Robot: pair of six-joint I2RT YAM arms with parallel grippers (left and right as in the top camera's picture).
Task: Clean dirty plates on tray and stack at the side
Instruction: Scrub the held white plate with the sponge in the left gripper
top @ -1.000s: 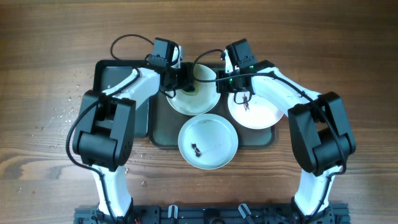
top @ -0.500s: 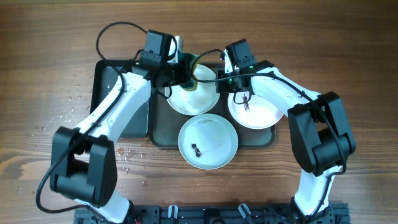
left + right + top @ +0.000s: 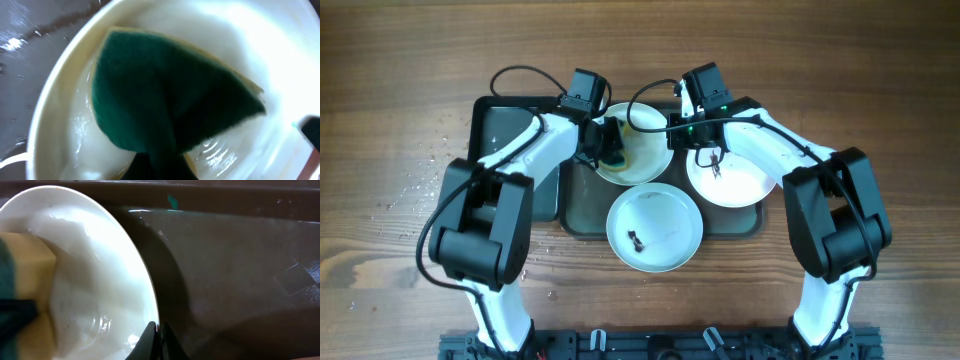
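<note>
Three white plates lie on the brown-grey tray (image 3: 580, 208). The back plate (image 3: 645, 150) is tilted. My right gripper (image 3: 673, 128) is shut on its right rim, as the right wrist view shows (image 3: 157, 336), plate (image 3: 95, 275), tray (image 3: 240, 280). My left gripper (image 3: 607, 143) is shut on a green and yellow sponge (image 3: 616, 152) and presses it into this wet plate (image 3: 55, 135); the sponge (image 3: 165, 95) is in the middle of the left wrist view, with the jaw tips showing at the bottom. The right plate (image 3: 732, 180) and the front plate (image 3: 655, 228) carry dark smudges.
A smaller black tray (image 3: 505, 130) lies against the big tray's left side, under my left arm. Water drops (image 3: 425, 170) dot the wood to the left. Cables loop over both arms at the back.
My left gripper has drawn the sponge from the plate's back rim down to its left inner side, and the left elbow has swung back in. The right arm has held still.
</note>
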